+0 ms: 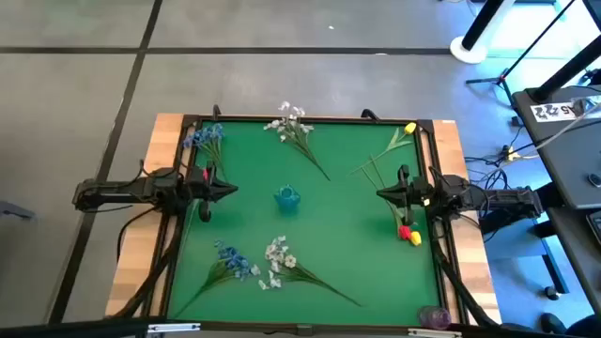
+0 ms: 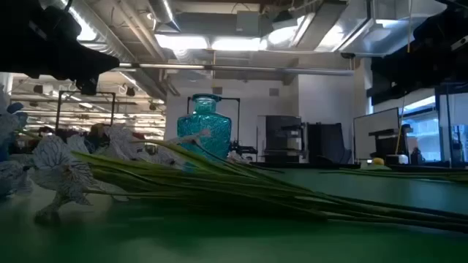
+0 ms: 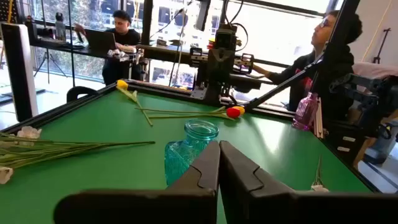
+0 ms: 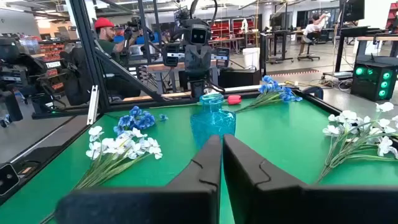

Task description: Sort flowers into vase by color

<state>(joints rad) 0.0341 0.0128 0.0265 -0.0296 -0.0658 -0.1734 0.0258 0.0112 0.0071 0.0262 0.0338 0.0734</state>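
Note:
A teal glass vase (image 1: 286, 197) stands upright at the middle of the green table (image 1: 338, 244); it also shows in the low view (image 2: 205, 135). Lying flat on the table are a blue spray (image 1: 205, 138) at the far left, a white spray (image 1: 293, 124) at the far middle, a yellow tulip (image 1: 408, 130) at the far right, a red and a yellow tulip (image 1: 408, 233) at the right, and a blue spray (image 1: 235, 261) and a white spray (image 1: 279, 255) near the front. My left gripper (image 1: 230, 191) is shut and empty left of the vase. My right gripper (image 1: 382, 194) is shut and empty right of it.
A small red flower head (image 1: 205, 174) lies by the left arm. A pink bottle (image 1: 434, 316) stands at the near right corner of the green mat. A dark raised frame (image 1: 188, 225) borders the mat. People sit at desks beyond the table (image 3: 118, 37).

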